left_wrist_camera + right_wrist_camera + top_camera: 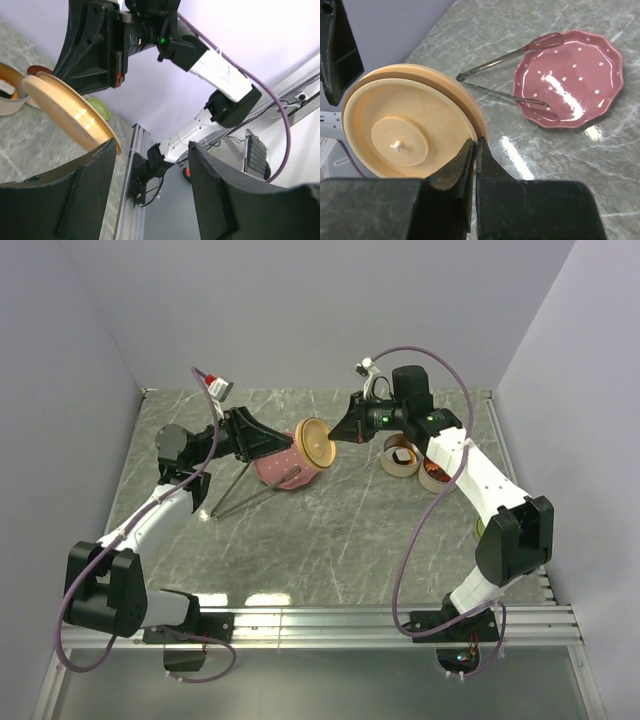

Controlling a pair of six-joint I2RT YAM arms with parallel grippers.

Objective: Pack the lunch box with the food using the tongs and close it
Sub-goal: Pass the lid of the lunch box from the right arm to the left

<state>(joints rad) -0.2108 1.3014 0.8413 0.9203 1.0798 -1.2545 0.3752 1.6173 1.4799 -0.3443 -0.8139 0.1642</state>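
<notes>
My right gripper [343, 431] [476, 143] is shut on the rim of a round tan lid [315, 443] [410, 131], holding it on edge above the table. My left gripper [274, 447] [152, 149] faces it from the left, open, with nothing between its fingers [75, 195]. The lid [70, 112] hangs just beyond the left fingertip. The pink dotted plate [288, 471] [570, 80] lies on the table. The tongs [248, 496] [502, 79] lie on the table with their tips on the plate. Two round lunch box tiers [402, 456] [435, 478] stand under the right arm, with food [402, 454] inside.
A green round thing [100, 107] lies near the right arm's base by the table's rail [400, 615]. Grey walls close in on the left, back and right. The two grippers are close together over the plate.
</notes>
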